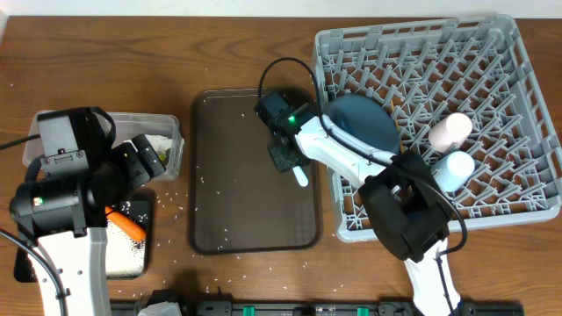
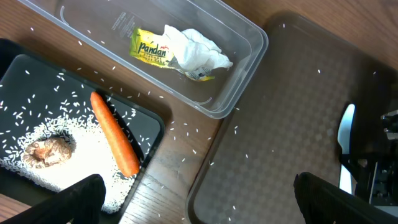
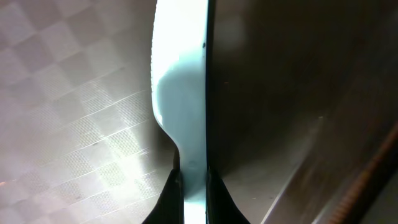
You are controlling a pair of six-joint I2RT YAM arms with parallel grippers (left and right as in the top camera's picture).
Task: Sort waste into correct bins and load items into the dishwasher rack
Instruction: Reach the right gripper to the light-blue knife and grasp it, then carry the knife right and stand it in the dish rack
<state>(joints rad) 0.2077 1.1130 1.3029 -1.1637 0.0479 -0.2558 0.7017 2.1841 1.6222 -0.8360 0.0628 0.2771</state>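
My right gripper [image 3: 193, 186] is shut on the handle of the pale blue knife [image 3: 180, 93], low over the brown serving tray [image 1: 246, 211]. In the overhead view the knife [image 1: 300, 175] sticks out just below that gripper [image 1: 285, 158]. My left gripper [image 2: 199, 208] hangs open with nothing in it, between the black tray-bin [image 2: 149, 121] and the serving tray. The clear tub [image 2: 249, 37] holds the yellow wrapper [image 2: 152, 51] and the white napkin [image 2: 196, 50]. In the black bin lie the carrot [image 2: 115, 134], rice and a brown lump [image 2: 46, 151]. The dishwasher rack [image 1: 527, 79] holds a blue bowl [image 1: 360, 123], a pink cup [image 1: 450, 132] and a blue cup [image 1: 452, 167].
Loose rice grains [image 2: 186, 130] are scattered on the wooden table and on the serving tray. The rack stands close against the tray's right edge. My left arm [image 1: 61, 193] covers much of the two bins in the overhead view.
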